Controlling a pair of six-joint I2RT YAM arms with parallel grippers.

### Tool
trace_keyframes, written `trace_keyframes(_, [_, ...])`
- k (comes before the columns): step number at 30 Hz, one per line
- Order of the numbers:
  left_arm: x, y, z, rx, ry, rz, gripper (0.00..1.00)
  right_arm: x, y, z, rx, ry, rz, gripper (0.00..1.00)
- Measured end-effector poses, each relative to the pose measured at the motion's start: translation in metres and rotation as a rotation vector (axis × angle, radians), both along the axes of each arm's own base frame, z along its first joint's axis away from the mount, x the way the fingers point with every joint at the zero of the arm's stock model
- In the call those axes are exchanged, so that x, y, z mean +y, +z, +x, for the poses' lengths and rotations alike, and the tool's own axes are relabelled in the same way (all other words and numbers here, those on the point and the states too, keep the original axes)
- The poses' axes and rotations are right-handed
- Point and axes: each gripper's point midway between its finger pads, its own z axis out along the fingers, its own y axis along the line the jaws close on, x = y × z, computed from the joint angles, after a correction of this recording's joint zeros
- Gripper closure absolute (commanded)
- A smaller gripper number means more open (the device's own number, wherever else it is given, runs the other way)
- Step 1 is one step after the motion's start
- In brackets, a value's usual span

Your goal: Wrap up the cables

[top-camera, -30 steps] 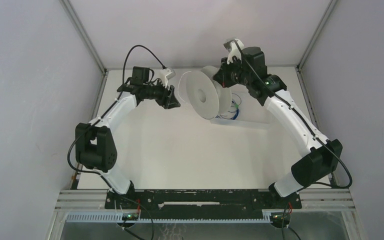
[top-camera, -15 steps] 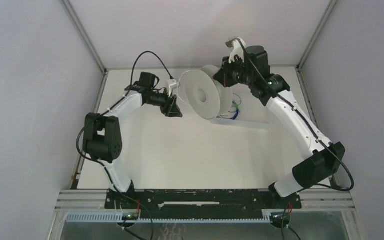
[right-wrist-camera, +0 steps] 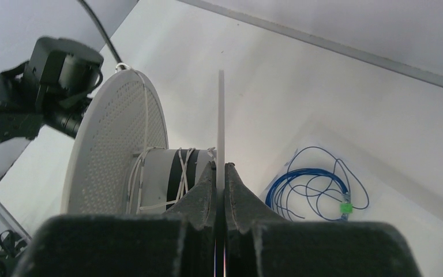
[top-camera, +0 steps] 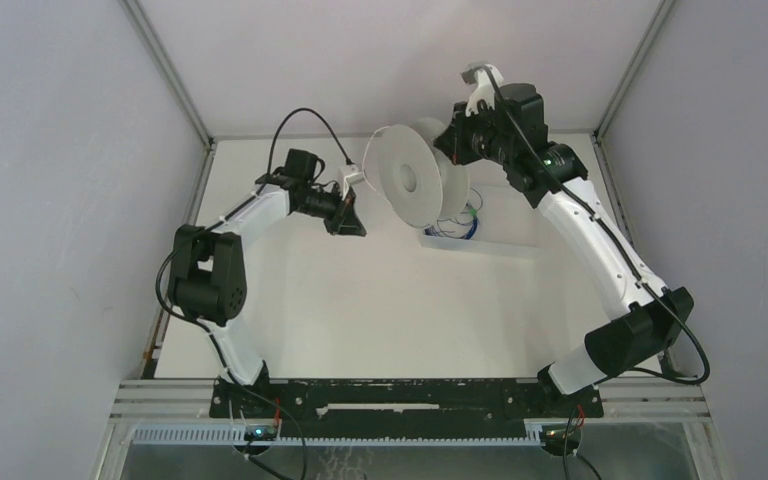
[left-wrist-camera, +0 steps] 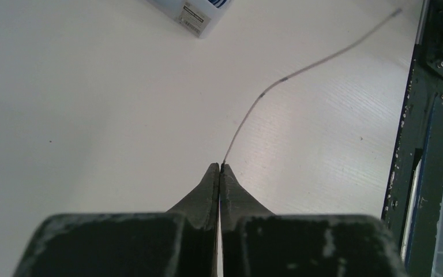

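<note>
The cable is a very thin pale grey strand; it runs from my left gripper up to the right over the table. The left jaws are shut on its end. That gripper hangs just left of a white spool. More pale cable is wound in a few turns round the spool's hub, next to the perforated flange. My right gripper is shut on the spool's thin other flange and holds the spool off the table.
A coil of blue cable with a green tag lies in an open white box under the spool and to its front right. A white labelled box corner shows at the top of the left wrist view. Grey walls close in both sides.
My left arm moved down and toward the front and its gripper went from open to shut on the thin cable. The right arm lifted and turned the spool a little.
</note>
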Motion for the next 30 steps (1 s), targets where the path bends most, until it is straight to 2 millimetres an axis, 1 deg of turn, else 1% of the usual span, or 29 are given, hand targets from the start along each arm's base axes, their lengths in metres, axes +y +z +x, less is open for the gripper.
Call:
trace_keyframes(1, [-0.001,-0.002,-0.004,0.005,-0.004,0.005,0.98,-0.002,0.002,0.001,-0.002,-0.011,0.003,1.00])
trace_keyframes(4, [-0.003,-0.007,-0.015,0.018,-0.015,0.022,0.90,-0.007,0.008,0.008,-0.009,-0.040,0.011,1.00])
trace_keyframes(6, [-0.005,-0.008,-0.020,0.028,-0.019,0.028,0.85,-0.010,0.008,0.010,-0.007,-0.054,0.014,1.00])
trace_keyframes(9, [-0.008,-0.009,-0.026,0.038,-0.028,0.032,0.81,-0.012,0.005,0.013,0.000,-0.067,0.011,1.00])
trace_keyframes(10, [-0.008,-0.009,-0.027,0.041,-0.030,0.033,0.82,-0.013,0.004,0.013,0.004,-0.069,0.010,1.00])
trace_keyframes(14, [-0.009,-0.009,-0.031,0.057,-0.032,0.036,0.92,-0.013,0.001,0.014,0.010,-0.073,0.008,1.00])
trace_keyframes(17, [-0.010,-0.009,-0.032,0.057,-0.035,0.036,0.98,-0.013,0.001,0.015,0.012,-0.074,0.007,1.00])
trace_keyframes(19, [-0.011,-0.009,-0.032,0.055,-0.038,0.037,1.00,-0.013,0.001,0.015,0.011,-0.077,0.007,1.00])
trace_keyframes(23, [-0.011,-0.009,-0.036,0.044,-0.044,0.057,1.00,-0.016,0.000,0.018,0.009,-0.098,-0.001,1.00])
trace_keyframes(26, [-0.012,-0.007,-0.048,0.015,-0.082,0.091,0.99,-0.023,-0.002,0.023,0.006,-0.145,-0.017,1.00])
trace_keyframes(28, [-0.017,-0.007,-0.058,0.003,-0.122,0.107,1.00,-0.029,-0.006,0.029,0.010,-0.186,-0.028,1.00])
trace_keyframes(30, [-0.022,-0.011,-0.074,-0.012,-0.177,0.142,1.00,-0.036,-0.013,0.036,0.024,-0.237,-0.039,1.00])
